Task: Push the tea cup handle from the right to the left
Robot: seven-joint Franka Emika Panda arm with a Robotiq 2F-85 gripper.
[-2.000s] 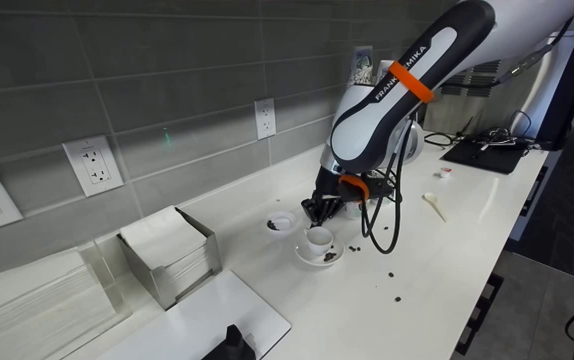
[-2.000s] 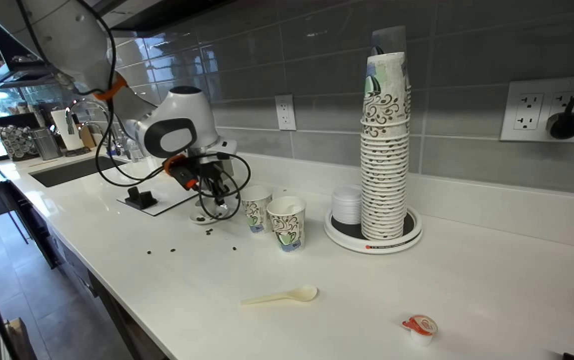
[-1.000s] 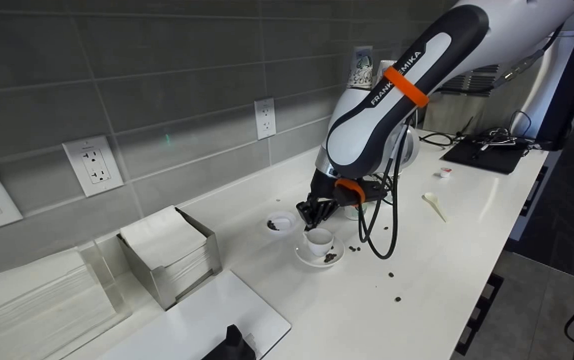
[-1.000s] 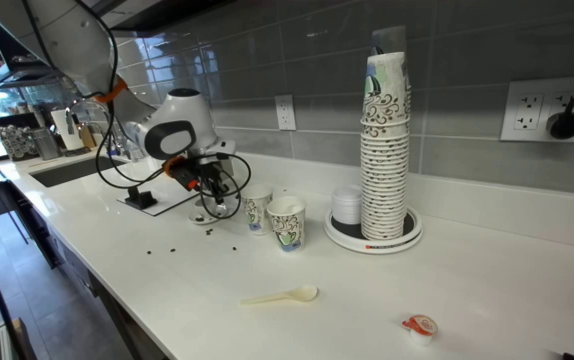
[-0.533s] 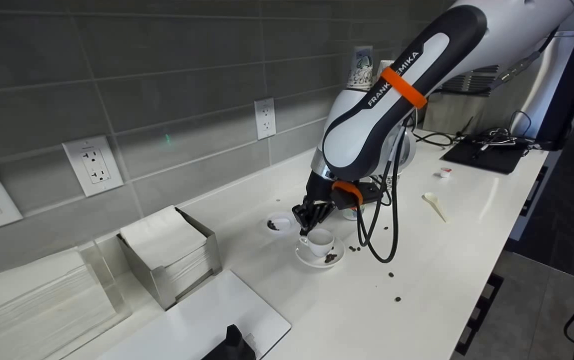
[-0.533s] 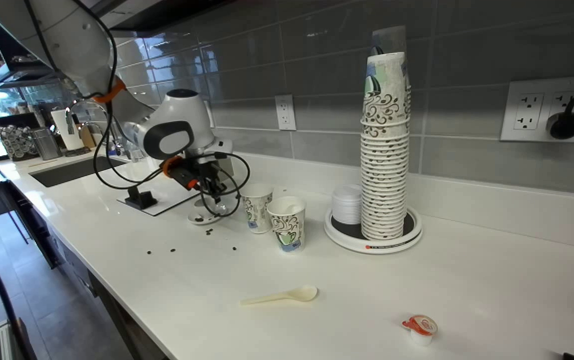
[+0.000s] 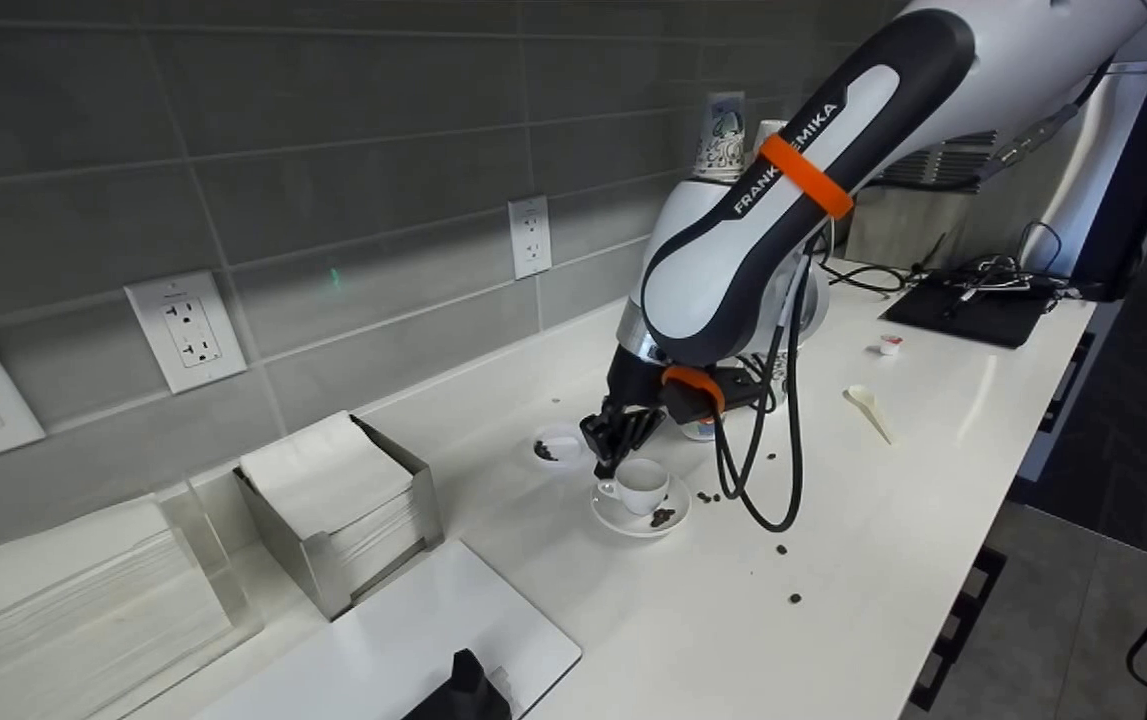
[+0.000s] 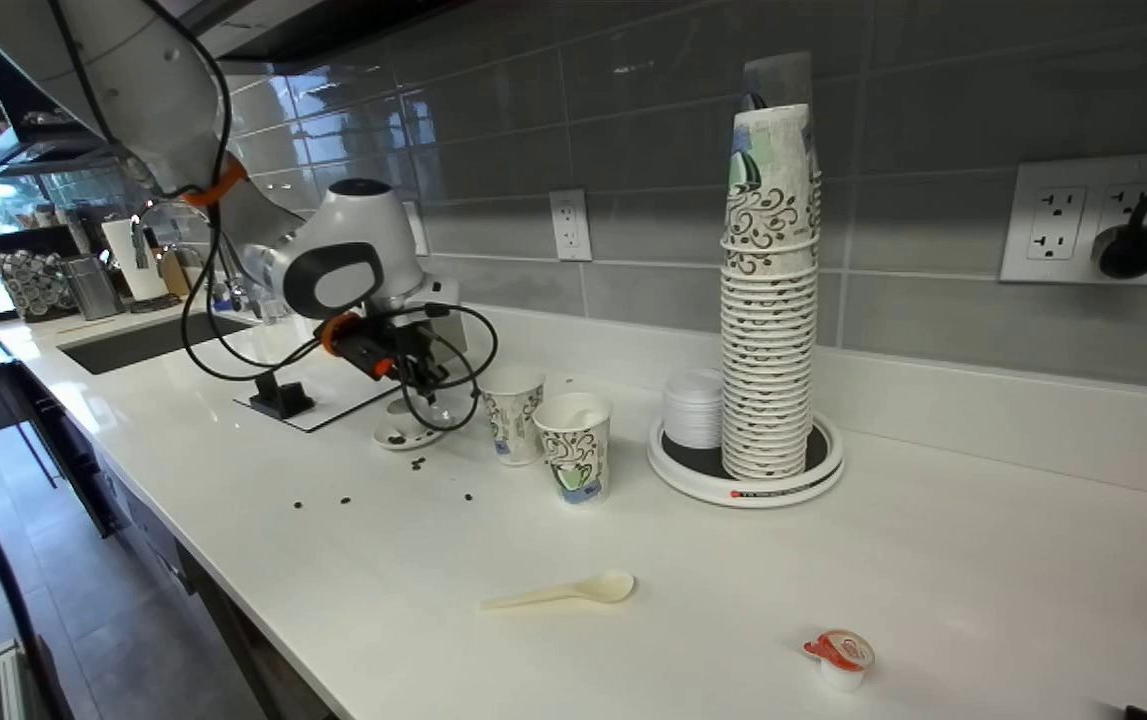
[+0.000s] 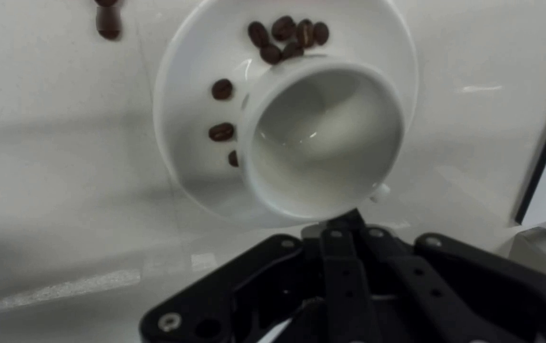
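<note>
Black two-fingered pincer (image 9: 345, 220), mine: lower middle of the wrist view; tips together, nothing seen between. White, round, wide-mouthed tea cup (image 9: 325, 143): upper middle, upright on a round white saucer (image 9: 184, 119). Small white loop handle (image 9: 380, 192): at the cup's lower right; from my tips, just beside, up and to the right. Touch: I cannot tell. In an exterior view the handle (image 7: 608, 488) points to frame left. Judgement: push well along; any further nudge should run rightward in the wrist view.
</note>
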